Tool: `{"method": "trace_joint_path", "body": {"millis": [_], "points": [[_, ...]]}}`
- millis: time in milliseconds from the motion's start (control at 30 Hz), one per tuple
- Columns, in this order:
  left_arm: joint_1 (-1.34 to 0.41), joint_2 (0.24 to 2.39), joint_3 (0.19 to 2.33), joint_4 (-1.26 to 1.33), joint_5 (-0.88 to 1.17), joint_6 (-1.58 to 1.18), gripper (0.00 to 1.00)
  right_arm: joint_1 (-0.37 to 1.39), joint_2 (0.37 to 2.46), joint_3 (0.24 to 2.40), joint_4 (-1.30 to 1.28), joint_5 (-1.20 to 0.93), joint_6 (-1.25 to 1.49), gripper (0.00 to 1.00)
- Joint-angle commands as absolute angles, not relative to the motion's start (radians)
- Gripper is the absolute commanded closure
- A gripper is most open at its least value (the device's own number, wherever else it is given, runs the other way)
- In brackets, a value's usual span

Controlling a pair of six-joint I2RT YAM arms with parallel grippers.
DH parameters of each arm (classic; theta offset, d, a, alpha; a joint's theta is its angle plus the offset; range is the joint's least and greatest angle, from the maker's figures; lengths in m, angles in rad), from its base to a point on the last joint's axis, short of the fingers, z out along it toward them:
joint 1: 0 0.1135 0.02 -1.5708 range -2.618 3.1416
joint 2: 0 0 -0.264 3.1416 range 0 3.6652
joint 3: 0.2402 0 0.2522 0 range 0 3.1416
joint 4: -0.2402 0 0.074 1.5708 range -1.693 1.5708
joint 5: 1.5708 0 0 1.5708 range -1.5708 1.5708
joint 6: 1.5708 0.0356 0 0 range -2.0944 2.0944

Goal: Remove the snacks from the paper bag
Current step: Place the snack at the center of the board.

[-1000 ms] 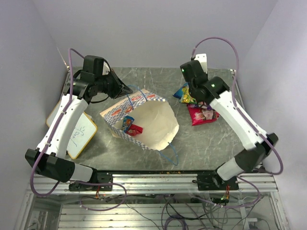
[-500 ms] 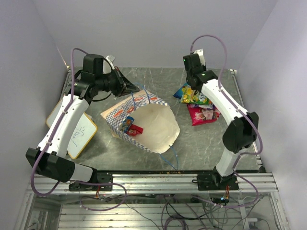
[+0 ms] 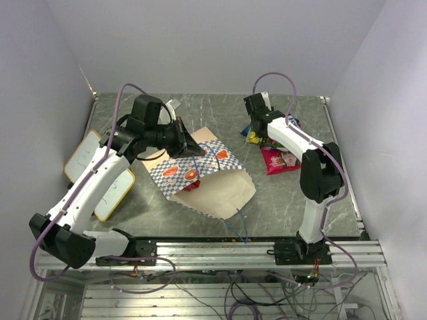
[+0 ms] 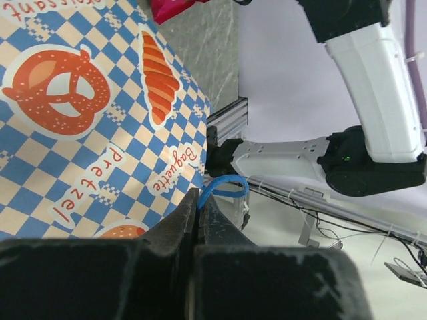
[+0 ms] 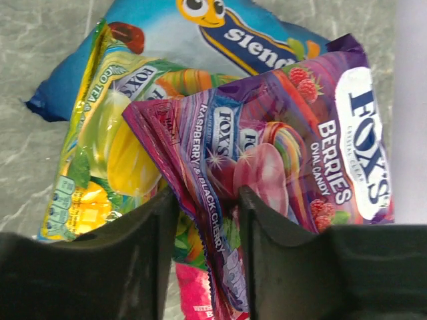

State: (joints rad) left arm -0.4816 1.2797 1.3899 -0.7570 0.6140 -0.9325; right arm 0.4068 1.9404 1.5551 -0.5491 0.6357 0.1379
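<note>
Overhead view of a grey marble table with two robot arms. The paper bag, cream with a blue-and-white checkered band, lies on its side near the centre, with its opening towards 5 o'clock. The left gripper has a blue cord handle of the bag, above its checkered side. The left wrist view shows its jaws closed tight on the blue cord handle.

A sliver of red shows under the checkered flap. It is probably a packet left inside, though too little shows to be sure.

The snacks already out are piled at about 1 o'clock on the table, well apart from the bag. The right gripper hangs low over that pile. In its wrist view the jaws stand partly open, astride a creased ridge of a purple berry-candy packet. That packet lies over a yellow-green packet and a blue packet. Whether the pads press on it I cannot tell.

A whiteboard lies at 9 o'clock.

The step in hand looks like tipping the bag to free what remains. Next, the right arm likely has to clear the pile and reach the bag's mouth.
</note>
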Motion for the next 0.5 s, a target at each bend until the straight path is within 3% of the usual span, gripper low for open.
{"method": "trace_joint_path", "body": {"millis": [0,300,467], "points": [[-0.495,1.268,1.359,-0.833,0.590,-0.874,0.93,0.407,1.911,1.553,-0.537,0.552,0.176,0.54],[-0.502,1.214,1.313,-0.807,0.559,-0.844,0.93,0.409,1.757,1.579,-0.598,0.462,0.144,0.17],[-0.502,1.225,1.337,-0.755,0.544,-0.876,0.93,0.410,1.665,1.522,-0.622,0.389,0.132,0.12]]}}
